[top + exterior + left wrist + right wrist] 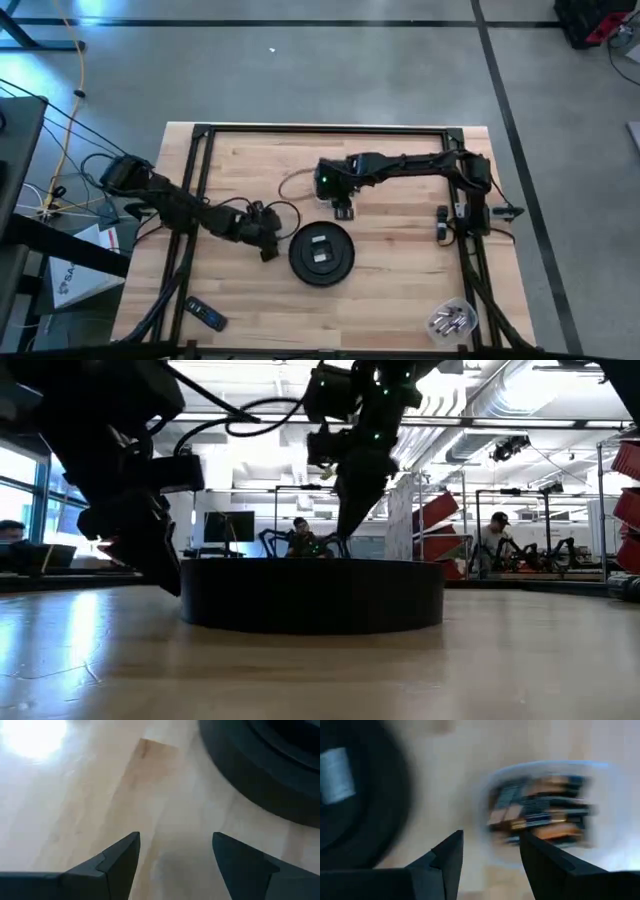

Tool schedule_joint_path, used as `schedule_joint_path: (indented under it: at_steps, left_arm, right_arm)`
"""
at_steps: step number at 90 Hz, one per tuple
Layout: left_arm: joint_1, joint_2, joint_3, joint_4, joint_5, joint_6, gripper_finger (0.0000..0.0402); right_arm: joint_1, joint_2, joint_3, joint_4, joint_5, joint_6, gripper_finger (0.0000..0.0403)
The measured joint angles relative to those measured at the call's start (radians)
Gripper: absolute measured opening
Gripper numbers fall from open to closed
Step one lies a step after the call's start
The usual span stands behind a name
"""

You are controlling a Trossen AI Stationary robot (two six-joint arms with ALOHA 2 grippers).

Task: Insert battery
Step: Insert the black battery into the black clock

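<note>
— Right gripper [342,208]? Hangs just behind the black disc [321,254], fingers spread, holding nothing.

— And the left gripper [266,240]?

— Sits low at the disc's left edge, just beside it. Spread too, empty.

— Where to find the batteries [540,812]?

— Heaped in a clear tub [452,320] just behind the disc, right below the right gripper. Closer to the right one, so probably its job. Means reaching down, just behind the disc.

— Long axis?

— Seems to run across the right gripper's open gap in its wrist view, though too smeared to swear by.

— Counts, big to small?

— Two arms. One disc, with one pale panel [320,250] on top, likely the battery bay. Two tubs. One remote [207,315] near the left front corner. Several batteries; impossible to number.
</note>
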Motion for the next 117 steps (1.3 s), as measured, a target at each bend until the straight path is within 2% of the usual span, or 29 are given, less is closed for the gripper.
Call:
schedule_joint_path:
  at_steps: [11, 23, 29, 42, 58, 86, 117]
  left_arm:
    - [0.0, 0.0, -0.05, 0.104, 0.044, 0.049, 0.0231]
    - [0.001, -0.001, -0.087, 0.203, 0.079, 0.114, 0.0231]
    - [0.0, 0.0, -0.087, 0.213, 0.093, 0.143, 0.0231]
    - [-0.001, 0.0, -0.088, 0.236, 0.146, 0.18, 0.0231]
    - [-0.008, 0.0, -0.088, 0.239, 0.158, 0.178, 0.0231]
    - [-0.04, 0.001, -0.088, 0.256, 0.098, 0.169, 0.0231]
    - [-0.05, 0.001, -0.088, 0.259, 0.056, 0.126, 0.0231]
  right_arm:
    - [0.074, 0.0, 0.0, -0.013, 0.002, 0.054, 0.016]
    - [0.145, -0.002, 0.0, -0.025, 0.007, 0.202, 0.016]
    - [0.172, -0.002, 0.0, -0.04, 0.02, 0.296, 0.016]
    - [0.208, -0.002, 0.0, -0.049, 0.138, 0.485, 0.016]
    - [0.209, 0.031, 0.0, -0.072, 0.129, 0.603, 0.0158]
    - [0.169, 0.087, 0.0, -0.077, 0.112, 0.652, 0.0124]
    - [0.113, 0.109, 0.0, -0.055, -0.024, 0.579, 0.0044]
